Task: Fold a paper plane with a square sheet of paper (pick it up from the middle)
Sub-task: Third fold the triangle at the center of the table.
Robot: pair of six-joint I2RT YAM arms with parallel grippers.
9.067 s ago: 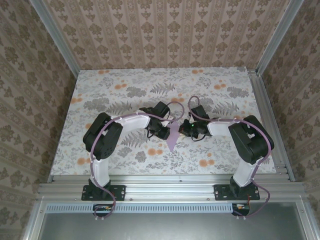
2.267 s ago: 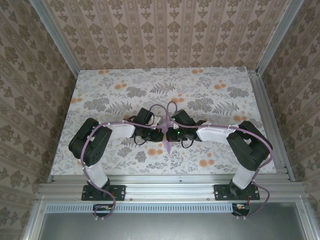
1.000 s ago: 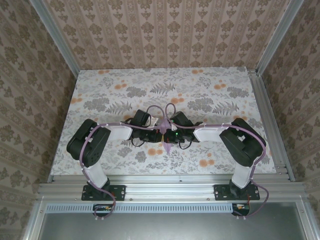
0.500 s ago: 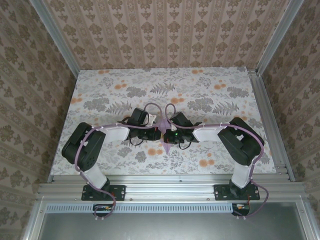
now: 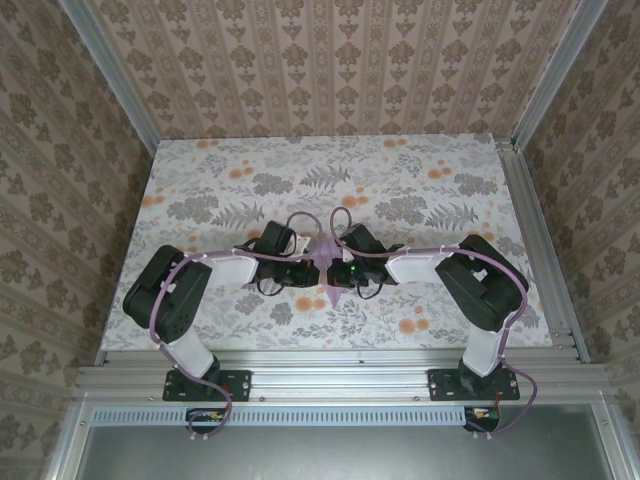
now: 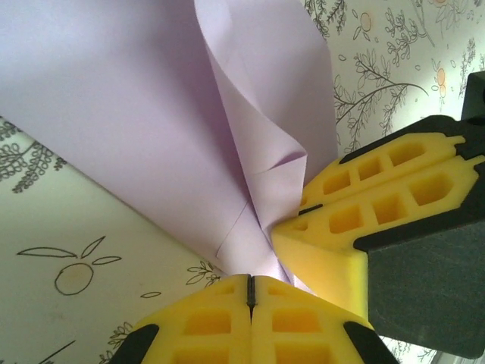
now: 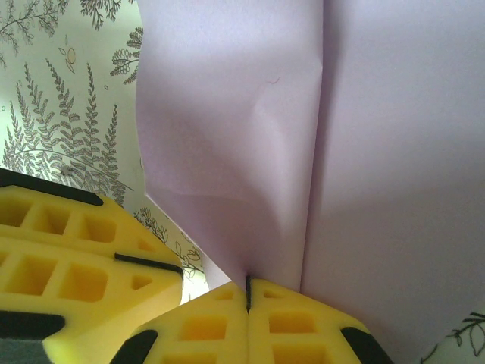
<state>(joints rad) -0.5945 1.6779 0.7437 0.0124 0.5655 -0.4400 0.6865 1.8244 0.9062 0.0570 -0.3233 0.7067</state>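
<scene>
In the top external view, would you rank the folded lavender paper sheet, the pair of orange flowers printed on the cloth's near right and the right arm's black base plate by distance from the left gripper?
1. folded lavender paper sheet: pinched in the left gripper.
2. pair of orange printed flowers: cloth's near right.
3. right arm's black base plate: near-right rail.

top external: fixed high behind the arm bases, tilted down over the whole floral tablecloth [image 5: 200, 180], far off.
left wrist: super close, looking out past the left gripper [image 6: 250, 287] onto the lavender paper [image 6: 114, 114].
right wrist: same deal past the right gripper [image 7: 248, 287], facing the opposite way.
shared: all three catch that paper mid-table.
</scene>
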